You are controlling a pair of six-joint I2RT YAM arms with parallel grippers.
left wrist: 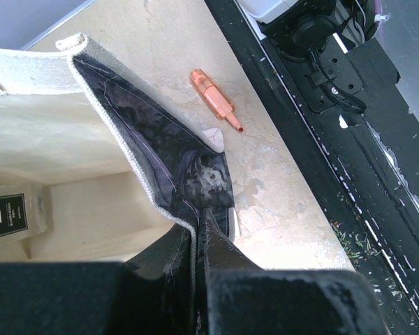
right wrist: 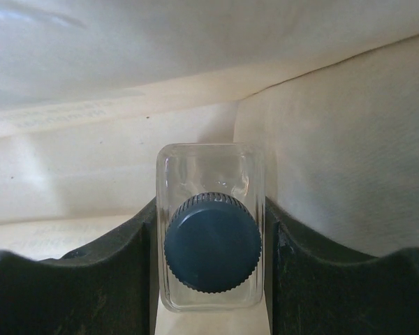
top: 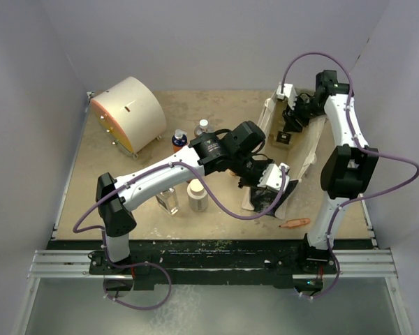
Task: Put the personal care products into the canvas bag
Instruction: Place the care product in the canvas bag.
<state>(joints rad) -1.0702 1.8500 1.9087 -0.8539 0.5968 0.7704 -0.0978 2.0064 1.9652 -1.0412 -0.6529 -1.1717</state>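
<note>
While the left jaws pinch the rim of the canvas bag [left wrist: 49,132] at 3 o'clock on the tabletop [top: 223,108], the right jaws squeeze a clear bottle [right wrist: 211,230] with a black cap, down inside that bag.

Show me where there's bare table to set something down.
Bare table lies along the far edge between drum and bag, and in front of the drum. The middle is crowded with bottles under the left arm.
</note>
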